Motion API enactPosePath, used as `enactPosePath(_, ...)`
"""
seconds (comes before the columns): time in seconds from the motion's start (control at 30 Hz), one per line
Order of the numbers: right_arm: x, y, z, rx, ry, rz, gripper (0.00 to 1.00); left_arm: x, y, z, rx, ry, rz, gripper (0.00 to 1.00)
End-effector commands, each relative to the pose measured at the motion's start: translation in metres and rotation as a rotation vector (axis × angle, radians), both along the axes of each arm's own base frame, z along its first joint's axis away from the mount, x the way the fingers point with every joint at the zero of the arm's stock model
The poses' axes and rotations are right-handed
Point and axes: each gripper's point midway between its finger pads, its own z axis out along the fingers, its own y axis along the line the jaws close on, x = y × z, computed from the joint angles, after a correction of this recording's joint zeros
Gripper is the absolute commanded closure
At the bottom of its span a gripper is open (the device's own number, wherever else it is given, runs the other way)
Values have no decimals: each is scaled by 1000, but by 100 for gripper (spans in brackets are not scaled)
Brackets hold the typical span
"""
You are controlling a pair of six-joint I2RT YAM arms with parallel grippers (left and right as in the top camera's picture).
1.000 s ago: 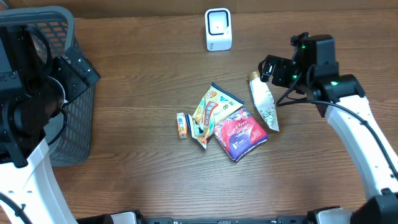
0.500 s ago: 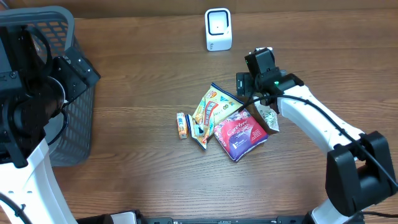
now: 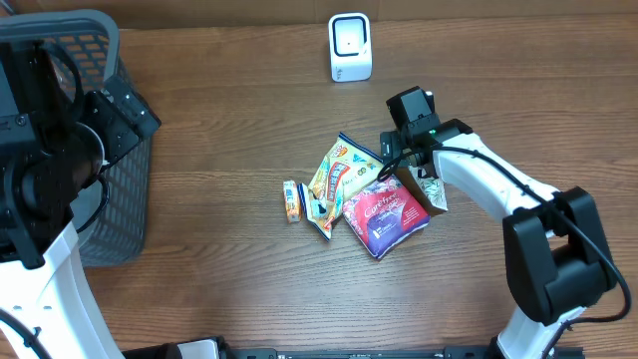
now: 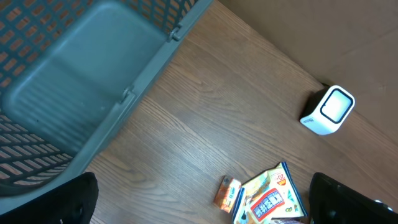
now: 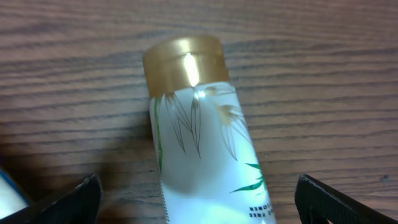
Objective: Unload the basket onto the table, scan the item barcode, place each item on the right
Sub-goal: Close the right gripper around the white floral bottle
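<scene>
A white tube with a gold cap (image 5: 198,124) lies flat on the wooden table, cap pointing away in the right wrist view. My right gripper (image 5: 199,199) is open, one finger on each side of the tube and clear of it. In the overhead view that gripper (image 3: 404,150) covers the tube's cap end, and only the tube's tail (image 3: 435,191) shows. The white barcode scanner (image 3: 350,47) stands at the back centre. My left gripper (image 4: 202,202) is open and holds nothing, high beside the basket at the far left.
A grey mesh basket (image 3: 125,234) fills the left edge. Just left of the tube lie a yellow snack packet (image 3: 339,172), a dark red packet (image 3: 385,214) and a small orange box (image 3: 291,200).
My right arm has swung left from the table's right side and come down over the cap end of the tube. The left arm and the items have not moved.
</scene>
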Motion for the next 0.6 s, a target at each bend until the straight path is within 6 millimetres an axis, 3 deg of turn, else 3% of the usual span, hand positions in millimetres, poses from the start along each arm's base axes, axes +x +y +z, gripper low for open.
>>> enactPosePath(0.0, -2, -11, -17, -28, 40, -19, 0, 0, 1, 2, 10, -4, -7, 0)
enactPosePath(0.1, -6, -19, -23, -41, 75, -32, 4, 0, 1, 2, 10, -4, -7, 0)
enactPosePath(0.2, -14, -21, -26, -34, 112, -40, 28, 0, 1, 2, 10, -4, -7, 0)
enactPosePath(0.33, -22, -6, -28, 44, 162, -9, 41, 0, 1, 2, 10, -4, -7, 0)
enactPosePath(0.57, -20, 10, 5, 92, 209, 17, 51, 0, 1, 2, 10, -4, -8, 0)
